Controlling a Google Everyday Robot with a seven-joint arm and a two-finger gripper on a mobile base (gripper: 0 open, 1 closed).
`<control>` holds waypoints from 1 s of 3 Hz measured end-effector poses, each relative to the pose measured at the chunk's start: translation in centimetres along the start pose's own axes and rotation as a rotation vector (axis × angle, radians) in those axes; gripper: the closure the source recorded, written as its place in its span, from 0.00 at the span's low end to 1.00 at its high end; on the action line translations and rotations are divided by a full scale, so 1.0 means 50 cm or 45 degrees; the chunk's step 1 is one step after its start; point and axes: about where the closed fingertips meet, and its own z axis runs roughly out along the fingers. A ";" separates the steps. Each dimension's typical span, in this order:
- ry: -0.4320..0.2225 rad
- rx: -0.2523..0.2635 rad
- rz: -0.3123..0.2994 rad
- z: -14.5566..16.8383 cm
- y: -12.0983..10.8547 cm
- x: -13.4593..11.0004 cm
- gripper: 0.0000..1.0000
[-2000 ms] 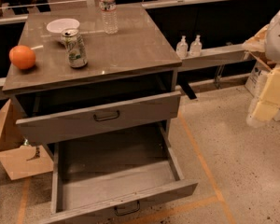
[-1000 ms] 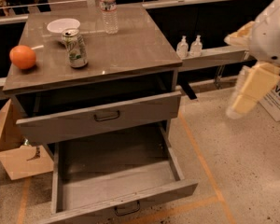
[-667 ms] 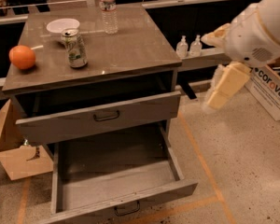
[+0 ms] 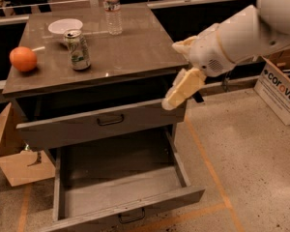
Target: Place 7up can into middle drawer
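The 7up can [image 4: 78, 50] stands upright on the left part of the grey cabinet's top [image 4: 130, 47], pale green label, silver top. The middle drawer [image 4: 128, 208] is the lower one; it is pulled far out and its tray holds nothing. The drawer above it [image 4: 101, 123] is out only a little. My gripper [image 4: 178, 92] hangs from the white arm at the cabinet's front right corner, over the right end of the upper drawer, well right of the can and holding nothing.
An orange [image 4: 23, 59] lies at the top's left edge. A white bowl [image 4: 65, 26] sits behind the can and a clear water bottle [image 4: 112, 4] stands at the back. A cardboard box [image 4: 280, 88] stands on the floor at right, flat cardboard [image 4: 19, 163] at left.
My arm has swung left from the right edge of the view to the cabinet's front right corner. The can, the drawers and the other objects have not moved.
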 end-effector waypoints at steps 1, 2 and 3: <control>-0.097 0.088 0.087 0.084 -0.046 -0.039 0.00; -0.095 0.084 0.085 0.084 -0.044 -0.040 0.00; -0.133 0.099 0.097 0.110 -0.053 -0.049 0.00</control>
